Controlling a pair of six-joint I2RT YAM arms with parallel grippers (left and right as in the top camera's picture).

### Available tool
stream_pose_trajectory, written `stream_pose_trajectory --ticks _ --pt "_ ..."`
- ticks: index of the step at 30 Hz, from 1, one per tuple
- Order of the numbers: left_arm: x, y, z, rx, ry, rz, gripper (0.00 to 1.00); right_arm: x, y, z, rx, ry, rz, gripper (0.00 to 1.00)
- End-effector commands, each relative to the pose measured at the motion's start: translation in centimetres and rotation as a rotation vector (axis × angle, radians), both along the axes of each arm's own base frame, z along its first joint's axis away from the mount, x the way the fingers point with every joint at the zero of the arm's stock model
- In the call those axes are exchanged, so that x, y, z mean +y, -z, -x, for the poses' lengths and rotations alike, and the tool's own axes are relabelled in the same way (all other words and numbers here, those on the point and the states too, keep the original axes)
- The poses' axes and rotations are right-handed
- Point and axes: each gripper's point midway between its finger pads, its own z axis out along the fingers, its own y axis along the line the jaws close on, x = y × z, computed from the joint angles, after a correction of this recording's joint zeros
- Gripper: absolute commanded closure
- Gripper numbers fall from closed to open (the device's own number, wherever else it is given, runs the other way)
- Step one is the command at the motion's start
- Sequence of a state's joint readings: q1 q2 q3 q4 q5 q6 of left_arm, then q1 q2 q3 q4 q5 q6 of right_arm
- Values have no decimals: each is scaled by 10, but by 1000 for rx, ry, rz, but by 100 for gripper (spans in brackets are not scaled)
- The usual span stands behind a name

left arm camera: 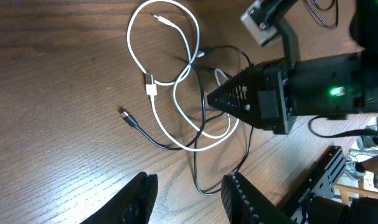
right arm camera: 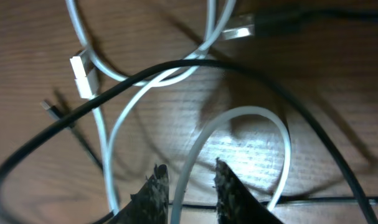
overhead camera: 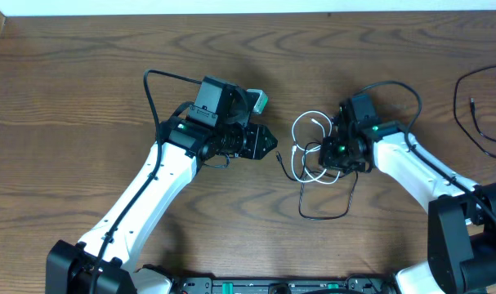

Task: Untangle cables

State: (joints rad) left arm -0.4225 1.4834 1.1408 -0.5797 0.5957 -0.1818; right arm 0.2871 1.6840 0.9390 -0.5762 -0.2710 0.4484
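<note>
Near the middle of the counter [overhead camera: 68, 73], a little right of centre, the white cable [overhead camera: 306, 122] and the black cable [overhead camera: 325, 214] lie tangled together, their loops crossing one another, well back from every edge. The black cable's widest loop reaches toward the near edge, and its small plug end lies on the left side of the tangle, toward the left claw [overhead camera: 272, 145]. That claw sits just beside the tangle, partly open and holding nothing. The right claw [right arm camera: 189, 171] is down on the heap from the right. Its fingers stand narrowly apart on either side of one white strand, with a gap showing on each side of it. Bare wood stretches wide to the left of the left arm and between the tangle and the far edge. Another thin black cord [overhead camera: 464, 106] curves by the right edge, well apart from the heap.
</note>
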Motion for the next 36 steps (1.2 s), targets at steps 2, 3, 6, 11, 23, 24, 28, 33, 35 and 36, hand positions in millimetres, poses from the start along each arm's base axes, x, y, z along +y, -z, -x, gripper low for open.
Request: stream_pose_trajectory --ticks 2,3,6,11,23,24,28,33,35,36 --pt "2 8 2 9 8 -17 61 -4 15 8 1 4 28 87" --pt "2 8 2 9 8 -17 60 -2 17 10 -2 -1 19 92" --pt "2 8 2 9 8 -17 61 2 16 9 -6 -10 -1 99" --pt "2 8 3 12 8 -19 60 20 4 -3 -71 -60 -94 99" --pt "2 8 3 14 8 -20 61 32 -108 -43 -394 -154 -144 99" --pt "2 8 3 14 8 -20 60 33 -123 -45 -431 -164 -148 99" --pt "2 8 3 14 8 -20 60 37 -203 -49 -661 -219 -186 99" --pt "2 8 3 14 8 -20 61 41 -285 -39 -931 -253 -268 99" --pt "2 8 3 14 8 -20 61 39 -310 -34 -1017 -254 -283 99" --pt "2 8 3 14 8 -20 60 38 -320 -31 -1051 -255 -289 99"
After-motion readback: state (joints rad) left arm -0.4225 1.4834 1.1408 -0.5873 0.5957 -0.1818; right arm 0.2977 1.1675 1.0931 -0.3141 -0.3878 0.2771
